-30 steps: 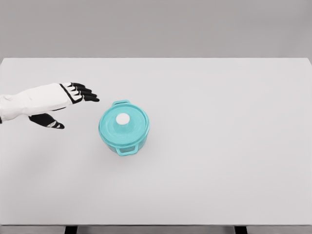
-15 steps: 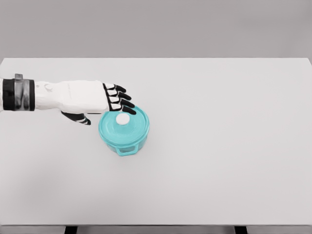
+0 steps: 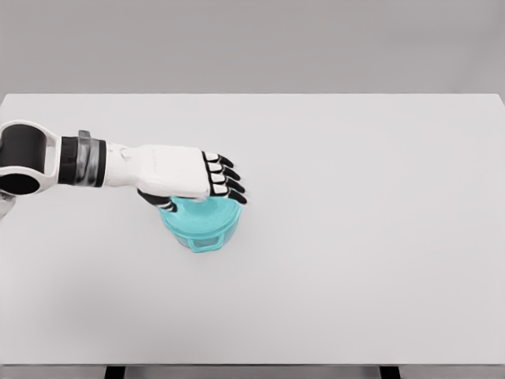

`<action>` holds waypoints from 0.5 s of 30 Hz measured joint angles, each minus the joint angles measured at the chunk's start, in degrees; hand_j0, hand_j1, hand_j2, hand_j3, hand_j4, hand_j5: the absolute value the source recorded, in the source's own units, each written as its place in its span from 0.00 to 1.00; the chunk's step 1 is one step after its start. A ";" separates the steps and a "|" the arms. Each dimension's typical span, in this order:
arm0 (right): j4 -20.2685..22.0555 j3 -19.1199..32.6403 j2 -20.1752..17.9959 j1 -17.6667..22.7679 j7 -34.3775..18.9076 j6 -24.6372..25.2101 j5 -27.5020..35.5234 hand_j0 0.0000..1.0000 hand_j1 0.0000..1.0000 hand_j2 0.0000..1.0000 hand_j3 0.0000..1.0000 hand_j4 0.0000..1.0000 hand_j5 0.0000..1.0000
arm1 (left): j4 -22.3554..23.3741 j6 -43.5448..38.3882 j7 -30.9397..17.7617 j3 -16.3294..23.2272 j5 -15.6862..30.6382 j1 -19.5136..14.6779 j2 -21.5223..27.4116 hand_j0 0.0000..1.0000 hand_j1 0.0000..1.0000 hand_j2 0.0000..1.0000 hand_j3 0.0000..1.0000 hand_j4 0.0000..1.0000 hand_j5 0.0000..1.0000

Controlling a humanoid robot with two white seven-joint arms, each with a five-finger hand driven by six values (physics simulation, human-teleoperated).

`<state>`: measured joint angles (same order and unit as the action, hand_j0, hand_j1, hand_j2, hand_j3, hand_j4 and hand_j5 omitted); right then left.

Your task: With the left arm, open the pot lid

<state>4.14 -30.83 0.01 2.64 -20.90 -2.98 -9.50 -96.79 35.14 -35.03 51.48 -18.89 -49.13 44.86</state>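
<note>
1. Where the white table (image 3: pixel 355 260) is viewed from the head camera, the round teal pot (image 3: pixel 207 233) stands left of centre, lid (image 3: pixel 211 212) still on.
2. The white left hand (image 3: pixel 177 174) with black fingers (image 3: pixel 225 178) lies directly over the lid, covering its far-left portion and hiding the knob.
3. Fingers extend rightward, slightly bent; the thumb (image 3: pixel 158 200) curls under at the pot's left rim. Whether anything is actually gripped cannot be told.
4. One teal side handle (image 3: pixel 205 247) shows at the near edge.
</note>
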 measured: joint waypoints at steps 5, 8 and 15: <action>0.00 0.00 0.00 0.00 0.00 0.00 0.00 1.00 1.00 1.00 1.00 1.00 1.00 | 1.70 -1.03 0.00 1.37 -2.23 -0.26 -0.11 0.93 0.93 0.93 0.93 0.93 0.93; 0.00 0.00 0.00 -0.09 0.00 0.00 0.00 1.00 1.00 1.00 1.00 1.00 1.00 | 1.98 -1.87 0.00 1.63 -2.65 -0.61 -0.14 0.88 0.88 0.88 0.88 0.88 0.88; 0.00 0.00 0.00 -0.09 0.00 0.00 0.00 1.00 1.00 1.00 1.00 1.00 1.00 | 2.18 -2.94 0.00 1.83 -3.01 -0.88 -0.26 0.82 0.82 0.82 0.82 0.82 0.82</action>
<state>4.14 -30.83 0.01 2.55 -20.90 -2.98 -9.50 -94.61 32.20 -35.02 53.31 -21.90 -50.01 44.60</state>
